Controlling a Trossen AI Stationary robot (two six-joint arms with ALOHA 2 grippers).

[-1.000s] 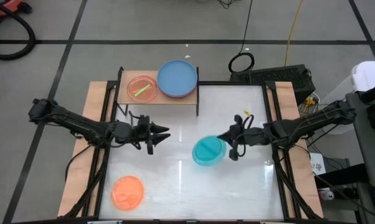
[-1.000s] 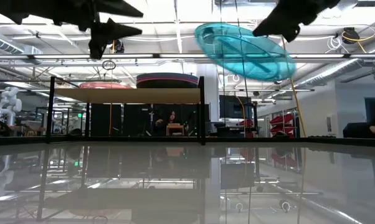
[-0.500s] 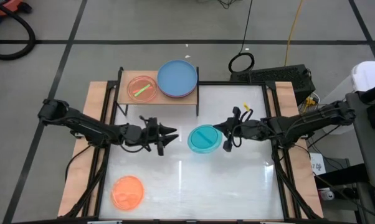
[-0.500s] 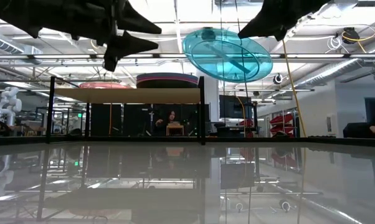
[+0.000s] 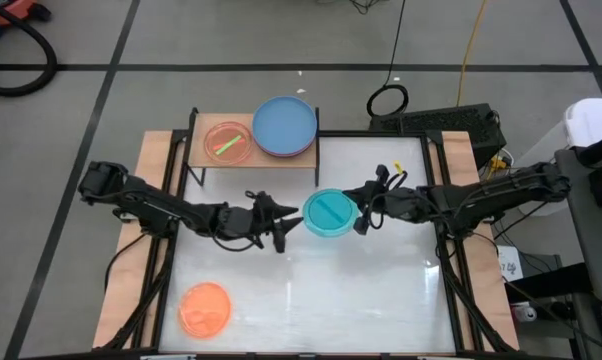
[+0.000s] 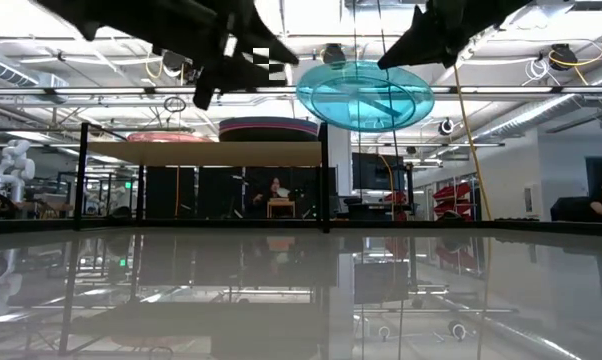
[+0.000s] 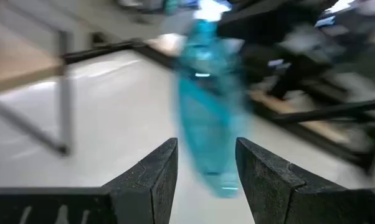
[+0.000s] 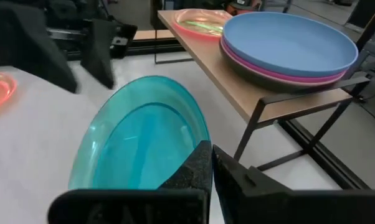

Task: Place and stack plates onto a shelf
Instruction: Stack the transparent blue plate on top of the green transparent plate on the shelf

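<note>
Midair above the surface, the right end effector (image 5: 359,212) pinches the cyan plate (image 5: 329,212) by its rim; the left end effector (image 7: 206,163), fingers parted, probably should straddle the opposite rim squarely before clamping.

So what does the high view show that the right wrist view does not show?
Only the high view shows both whole arms. The right wrist view shows more closely the right gripper shut on the cyan plate's rim, and magenta and dark rims under the blue plate. Both show the shelf, the orange plate on the table, and the pink plate.
</note>
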